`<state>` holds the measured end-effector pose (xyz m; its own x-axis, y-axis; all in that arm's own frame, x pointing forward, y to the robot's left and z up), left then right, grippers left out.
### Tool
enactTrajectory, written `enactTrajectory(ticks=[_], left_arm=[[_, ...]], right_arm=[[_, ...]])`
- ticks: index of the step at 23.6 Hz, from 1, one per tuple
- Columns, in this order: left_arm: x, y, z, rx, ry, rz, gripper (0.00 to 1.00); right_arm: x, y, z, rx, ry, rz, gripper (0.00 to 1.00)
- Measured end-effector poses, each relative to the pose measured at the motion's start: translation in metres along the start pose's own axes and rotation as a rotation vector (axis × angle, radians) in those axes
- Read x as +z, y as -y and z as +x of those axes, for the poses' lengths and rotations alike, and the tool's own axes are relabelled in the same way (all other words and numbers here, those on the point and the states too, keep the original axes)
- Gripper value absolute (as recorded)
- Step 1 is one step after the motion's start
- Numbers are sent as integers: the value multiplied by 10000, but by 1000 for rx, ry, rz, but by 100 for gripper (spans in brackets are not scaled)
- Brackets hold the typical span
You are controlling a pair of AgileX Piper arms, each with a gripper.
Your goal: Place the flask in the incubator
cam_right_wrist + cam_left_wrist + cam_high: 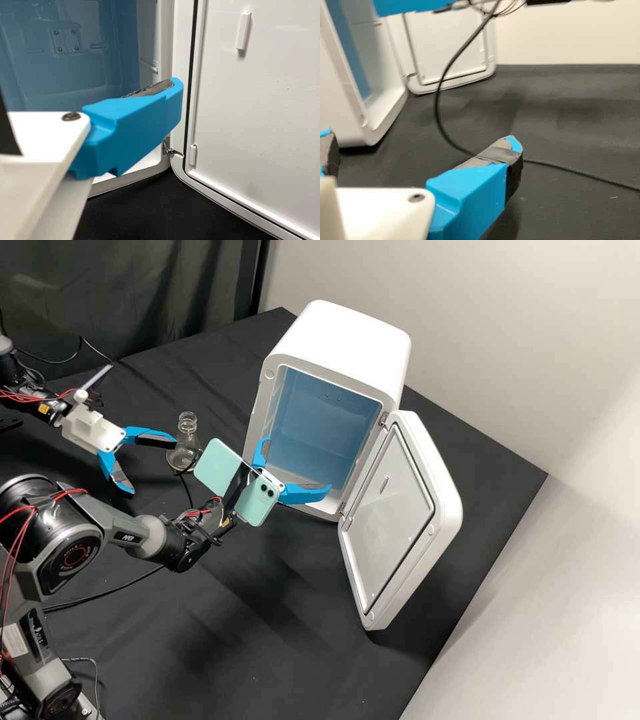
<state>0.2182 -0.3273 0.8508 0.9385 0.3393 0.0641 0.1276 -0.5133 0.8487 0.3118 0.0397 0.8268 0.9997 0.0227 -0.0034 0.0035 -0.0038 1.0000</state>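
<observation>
Clear glass conical flask (187,443) stands upright on the black bench (267,613), toward its left edge, and nobody has hold of it! In the high view, the white box-shaped incubator (347,340) sits by the bench's far edge with its white door (400,520) swung wide and no flask in its blue cavity. So the opening looks done, and I'd say the pick-up, the carry and the set-down are all to come. The left gripper (152,464) hangs just beside the flask, jaws spread wide and holding nothing. The flask sits right off the tip of the farther finger, beside the gap rather than inside it. The right gripper (297,467) hovers at the incubator's mouth, jaws parted too, nothing between them.

Over to the left wrist view: one blue finger (480,185) rides low over the bench and a black cable (440,115) snakes across. The incubator's front corner and open door lie beyond.

Right wrist view now: a blue finger (135,120) is poised at the cavity's lower sill, with the door's inner panel alongside.
</observation>
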Motion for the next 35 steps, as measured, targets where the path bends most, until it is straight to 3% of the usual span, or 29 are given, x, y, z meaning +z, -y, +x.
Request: enactTrajectory(ticks=[3, 6, 9, 15, 19, 25, 27, 29, 35], left_arm=[[50, 0, -39, -4, 32, 13, 100], [92, 14, -90, -15, 63, 6, 100], [137, 10, -139, -18, 97, 17, 100], [171, -11, -241, -19, 141, 3, 100], [189, -13, -415, -29, 187, 0, 100], [25, 50, -612, -69, 133, -9, 100], [-38, 47, -658, -74, 109, -21, 100], [-78, 42, -703, -77, 102, -7, 100], [-230, 93, -830, -119, 56, -1, 100]], right_arm=[[0, 0, 0, 0, 0, 0, 100], [0, 0, 0, 0, 0, 0, 100], [0, 0, 0, 0, 0, 0, 100], [0, 0, 0, 0, 0, 0, 100], [0, 0, 0, 0, 0, 0, 100], [0, 0, 0, 0, 0, 0, 100], [0, 0, 0, 0, 0, 0, 100], [0, 0, 0, 0, 0, 0, 100], [0, 0, 0, 0, 0, 0, 100]])
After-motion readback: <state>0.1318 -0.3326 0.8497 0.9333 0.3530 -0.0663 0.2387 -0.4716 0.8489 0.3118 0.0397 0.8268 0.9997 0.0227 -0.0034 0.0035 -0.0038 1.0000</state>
